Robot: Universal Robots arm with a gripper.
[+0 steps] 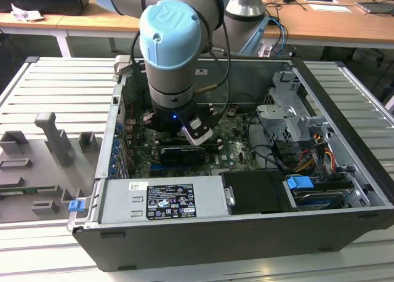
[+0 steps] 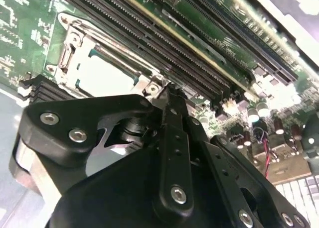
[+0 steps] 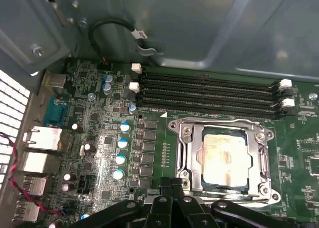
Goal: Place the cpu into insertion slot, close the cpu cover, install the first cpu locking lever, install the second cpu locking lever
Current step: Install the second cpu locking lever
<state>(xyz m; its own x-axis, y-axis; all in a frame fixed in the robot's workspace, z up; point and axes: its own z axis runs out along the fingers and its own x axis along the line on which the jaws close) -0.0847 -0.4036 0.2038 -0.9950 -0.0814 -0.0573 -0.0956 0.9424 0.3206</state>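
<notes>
the exterior view takes in the whole open pc case (image 1: 345,189) on a slatted metal bench (image 1: 55,85), w/ the arm (image 1: 175,42) reaching straight down into it, blue-capped wrist joint uppermost and the black tool end low over the green motherboard (image 1: 237,149). drive cage (image 1: 289,109) sits toward the exterior view's right, grey psu box (image 1: 163,199) along the near wall. socket area is hidden under the arm there.

first wrist view gives the clear look at the board: the cpu (image 3: 224,156), pale silver top, sits inside the insertion slot (image 3: 185,161), and the cpu cover (image 3: 259,158) lies flat round it as a silver frame w/ the chip showing thru its cut-out. four long black memory slots (image 3: 209,93) run just beside the socket, blue-topped caps (image 3: 121,143) further off.

second wrist view shows the same chip (image 2: 107,78) from low behind the gripper (image 2: 167,91), w/ the cover frame (image 2: 72,54) round it.

gripper in first wrist view (image 3: 172,180): black finger links meet at a narrow tip, drawn together, nothing seen held. tip sits right at the socket's near edge, by the frame's corner; contact or not, can't tell. cpu itself lies just beyond the tip, apart from it.
</notes>
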